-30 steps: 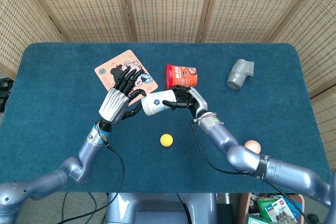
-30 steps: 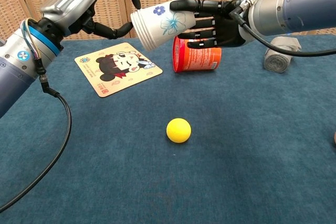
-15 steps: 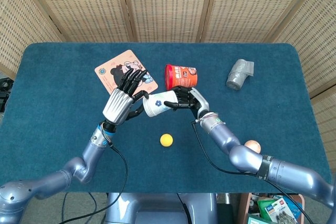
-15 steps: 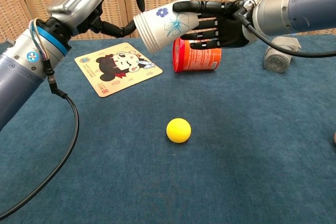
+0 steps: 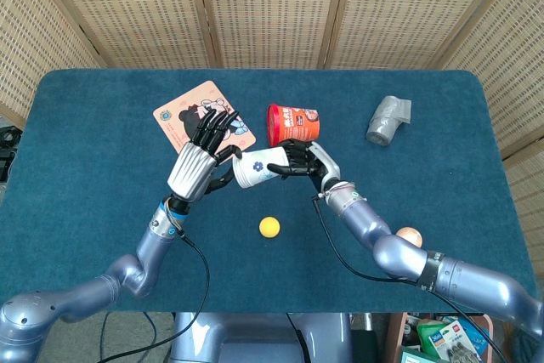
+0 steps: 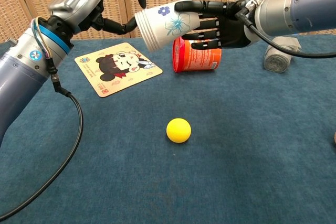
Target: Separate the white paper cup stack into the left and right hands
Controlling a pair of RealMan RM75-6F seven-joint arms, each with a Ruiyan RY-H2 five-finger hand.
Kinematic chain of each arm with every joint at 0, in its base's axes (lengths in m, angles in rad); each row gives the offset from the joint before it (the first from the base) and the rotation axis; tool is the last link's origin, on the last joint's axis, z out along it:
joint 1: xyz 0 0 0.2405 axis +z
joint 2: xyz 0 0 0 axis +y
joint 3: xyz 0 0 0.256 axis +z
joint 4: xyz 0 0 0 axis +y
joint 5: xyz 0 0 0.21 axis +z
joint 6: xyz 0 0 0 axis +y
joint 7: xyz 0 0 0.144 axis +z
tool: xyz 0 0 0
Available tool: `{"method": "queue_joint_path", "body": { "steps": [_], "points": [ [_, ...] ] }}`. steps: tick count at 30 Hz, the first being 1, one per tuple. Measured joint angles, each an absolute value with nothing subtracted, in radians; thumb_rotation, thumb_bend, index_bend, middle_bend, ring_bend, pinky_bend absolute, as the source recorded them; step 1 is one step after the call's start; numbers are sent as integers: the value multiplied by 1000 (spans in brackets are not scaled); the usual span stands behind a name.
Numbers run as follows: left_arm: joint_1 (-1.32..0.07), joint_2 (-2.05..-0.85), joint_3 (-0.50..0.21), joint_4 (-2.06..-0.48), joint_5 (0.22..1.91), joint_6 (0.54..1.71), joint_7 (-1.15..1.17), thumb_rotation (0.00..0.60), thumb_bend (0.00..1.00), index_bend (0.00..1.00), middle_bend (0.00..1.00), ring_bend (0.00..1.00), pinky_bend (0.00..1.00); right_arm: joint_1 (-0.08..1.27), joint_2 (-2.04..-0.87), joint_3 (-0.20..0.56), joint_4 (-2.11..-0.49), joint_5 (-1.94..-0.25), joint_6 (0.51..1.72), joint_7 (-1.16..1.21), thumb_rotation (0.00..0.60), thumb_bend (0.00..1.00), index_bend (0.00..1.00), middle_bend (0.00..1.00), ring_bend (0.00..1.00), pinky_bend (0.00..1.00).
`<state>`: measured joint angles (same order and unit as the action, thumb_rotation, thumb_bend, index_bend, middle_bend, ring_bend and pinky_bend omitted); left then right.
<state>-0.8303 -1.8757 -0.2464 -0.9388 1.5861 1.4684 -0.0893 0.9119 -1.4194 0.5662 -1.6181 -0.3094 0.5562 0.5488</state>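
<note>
1. Cups: white paper cup stack (image 6: 165, 23) held in the air above the tabletop (image 5: 102, 150), lying sideways with its mouth pointing toward the left robot hand and its base toward the right. Blue flower prints show on the side. What is inside cannot be seen from either view; layered rims at the mouth end show more than one cup nested.
2. Right robot hand (image 6: 220, 22) grips the stack, fingers (image 6: 202, 6) wrapped along the base end.
3. Left robot hand (image 6: 97, 3) sits just beside the mouth end of the stack, fingers curved around it. One fingertip looks to be at the stack's edge in the chest view; whether it actually grips the stack I cannot tell.
4. Red cup (image 5: 292, 122) lies on its side on the tabletop, directly behind the held stack, printed label visible. Its opening is not visible, so contents unknown.
5. Cartoon card (image 6: 116, 67) lies flat on the tabletop below the left robot hand.
6. Yellow ball (image 6: 178, 130) rests on the tabletop, in front of the stack and well apart from both hands.
7. Grey roll (image 5: 388, 119) lies at the far right of the tabletop, away from the hands.
8. Orange ball (image 5: 408, 236) shows near the right forearm at the tabletop's near right side.
</note>
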Motion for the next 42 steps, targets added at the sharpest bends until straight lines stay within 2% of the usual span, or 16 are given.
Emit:
{"method": "queue_joint_path", "body": {
  "steps": [12, 22, 42],
  "points": [
    [-835, -1888, -249, -932, 1579, 1477, -94, 600, 451, 565, 0, 0, 0, 912, -1412, 565, -1619, -311, 558, 554, 600, 449, 627, 644, 482, 619],
    [-839, -1892, -252, -931, 1573, 1480, -93, 600, 493, 680, 0, 0, 0, 907, -1404, 566, -1623, -317, 554, 561, 600, 448, 627, 644, 482, 619],
    [-802, -1859, -243, -907, 1577, 1538, -126, 600, 495, 716, 15, 0, 0, 838, -1311, 592, -1614, -335, 528, 600, 600, 449, 627, 646, 482, 619]
  ]
}}
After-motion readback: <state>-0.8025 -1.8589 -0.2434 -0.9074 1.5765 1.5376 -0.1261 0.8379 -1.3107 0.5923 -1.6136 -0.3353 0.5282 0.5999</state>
